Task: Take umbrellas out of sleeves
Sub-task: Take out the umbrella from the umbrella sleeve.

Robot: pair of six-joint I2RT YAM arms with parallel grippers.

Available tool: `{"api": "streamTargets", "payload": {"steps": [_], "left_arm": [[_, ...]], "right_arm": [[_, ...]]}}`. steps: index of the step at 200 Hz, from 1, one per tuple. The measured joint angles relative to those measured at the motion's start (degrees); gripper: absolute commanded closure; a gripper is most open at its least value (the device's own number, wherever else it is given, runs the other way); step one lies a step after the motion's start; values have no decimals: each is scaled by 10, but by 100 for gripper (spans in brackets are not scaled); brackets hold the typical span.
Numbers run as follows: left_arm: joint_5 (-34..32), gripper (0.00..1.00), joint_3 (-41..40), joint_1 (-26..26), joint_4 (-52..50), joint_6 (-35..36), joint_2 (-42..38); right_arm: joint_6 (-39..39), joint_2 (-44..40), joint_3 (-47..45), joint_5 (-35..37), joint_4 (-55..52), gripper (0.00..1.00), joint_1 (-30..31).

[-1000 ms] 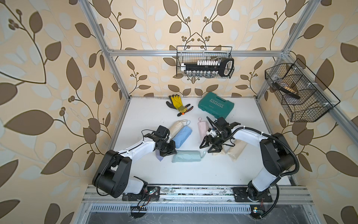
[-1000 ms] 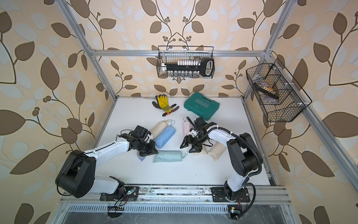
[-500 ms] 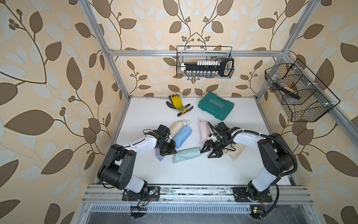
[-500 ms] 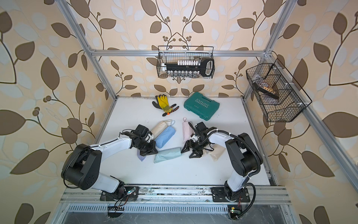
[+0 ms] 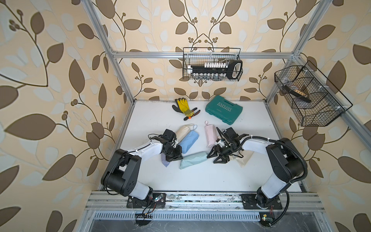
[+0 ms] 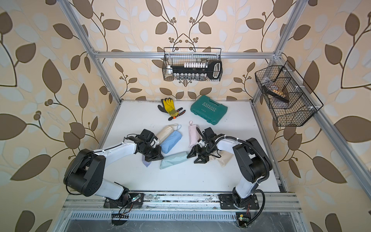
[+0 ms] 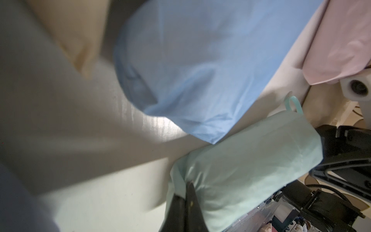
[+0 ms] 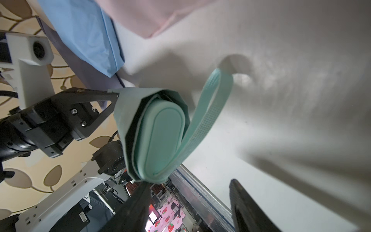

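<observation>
Left tool pinched tight on the mint sleeve at its tail end, mid-surface, right tool with jaws apart at the mouth, where the mint umbrella handle pokes out: best to close on that handle, not the strap loop, and pull straight.

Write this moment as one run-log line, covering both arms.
left gripper: shut on smooth mint fabric sleeve | right gripper: fingers open at mint oval umbrella handle | status: not pulled out

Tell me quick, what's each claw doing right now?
Left claw: closed, pinching the mint sleeve.
Right claw: open beside the mint umbrella handle, not gripping it.
</observation>
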Motion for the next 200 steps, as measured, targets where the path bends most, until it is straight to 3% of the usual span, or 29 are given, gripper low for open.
{"api": "streamTargets", "payload": {"steps": [29, 144, 200], "left_arm": [[0, 100, 0, 0, -1, 0, 0], [0, 100, 0, 0, -2, 7, 0], [1, 100, 0, 0, -1, 13, 0]], "right_arm": [[11, -4, 1, 3, 17, 49, -9], [62, 15, 10, 9, 81, 56, -5], [92, 21, 10, 26, 99, 72, 8]]}}
